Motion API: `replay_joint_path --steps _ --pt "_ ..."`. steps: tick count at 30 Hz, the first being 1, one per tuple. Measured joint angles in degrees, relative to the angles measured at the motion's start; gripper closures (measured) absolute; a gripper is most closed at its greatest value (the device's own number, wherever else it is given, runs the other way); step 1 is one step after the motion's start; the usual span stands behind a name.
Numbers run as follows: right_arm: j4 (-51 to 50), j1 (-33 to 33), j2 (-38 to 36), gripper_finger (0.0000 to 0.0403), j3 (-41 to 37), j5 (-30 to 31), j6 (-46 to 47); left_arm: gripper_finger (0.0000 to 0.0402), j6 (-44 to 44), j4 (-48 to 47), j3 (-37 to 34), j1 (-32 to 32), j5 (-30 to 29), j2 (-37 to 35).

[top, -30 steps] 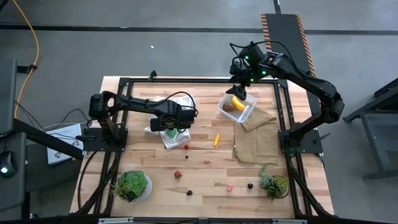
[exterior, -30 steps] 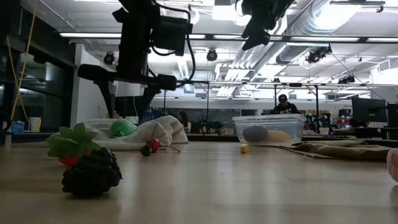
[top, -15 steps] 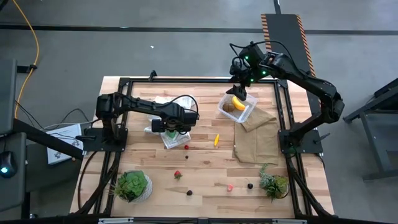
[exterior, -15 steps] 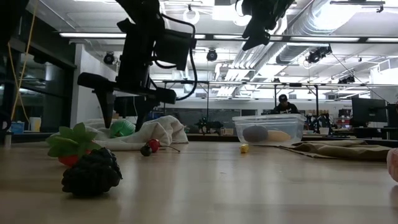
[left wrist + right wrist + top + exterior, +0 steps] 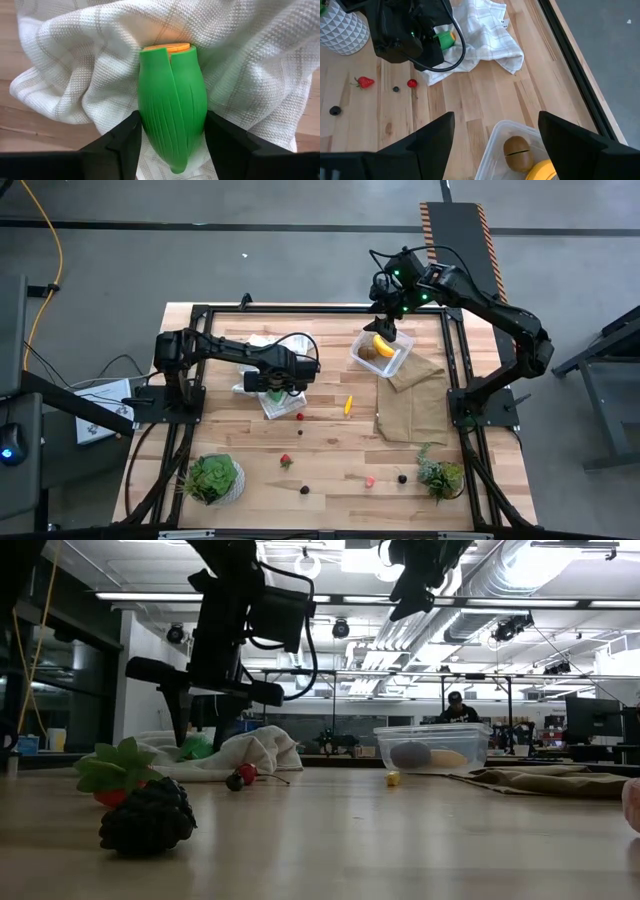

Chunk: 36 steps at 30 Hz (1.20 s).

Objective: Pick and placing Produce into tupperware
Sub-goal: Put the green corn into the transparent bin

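Left gripper point(image 5: 172, 145): my fingers straddle the green oval point(image 5: 172, 105), one on each side, closed against its sides; nothing is lifted.
Green oval: lies in the folds of the white cloth point(image 5: 75, 65), left of the table's point(image 5: 330, 450) centre.
Right gripper point(image 5: 495, 135): wide open, empty, hovering over the tupperware point(image 5: 380, 352) near the far right corner.
Tupperware: holds the banana point(image 5: 384, 345) and the kiwi point(image 5: 517, 152).
Remaining produce: yellow piece point(image 5: 348, 405) mid-table; berries point(image 5: 300, 417) toward the near edge.
Risk, cloth: my grip may pinch a fold with the oval, so the cloth drags along on lift.
Risk, slip: the oval is smooth and tapers; a squeeze near its narrow end may squirt it out.
Risk, collision: my right gripper occupies the drop zone; carrying the oval there may bring my arms together.
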Motion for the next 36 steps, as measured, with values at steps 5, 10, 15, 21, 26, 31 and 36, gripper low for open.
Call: replay_joint_path --steps 5,10,15,21,26,31,36 --pt "0.0 0.0 0.0 0.0124 0.0 0.0 0.0 0.0201 0.0 0.1 0.0 0.0 0.0 0.2" --pt "0.0 0.0 0.0 0.0124 0.0 0.0 0.0 0.0165 0.0 0.7 0.0 0.0 0.4 0.9" --pt "-0.1 0.0 0.0 0.0124 0.0 0.0 0.0 0.0151 0.0 1.2 -0.1 0.0 1.0 1.3" --pt "-0.1 0.0 0.0 0.0124 0.0 0.0 0.0 0.015 0.0 0.8 -0.1 0.0 0.8 1.4" --pt "-0.1 0.0 0.0 0.0124 0.0 0.0 -0.2 0.0152 0.0 0.8 -0.1 0.0 0.6 1.4" --pt "-0.1 0.0 0.0 0.0124 0.0 0.0 -0.2 0.0188 0.0 0.7 -0.1 0.0 0.4 1.4" --pt "-0.1 0.0 0.0 0.0124 0.0 0.0 -0.2 0.0217 0.6 0.8 -0.1 0.0 0.2 1.4"
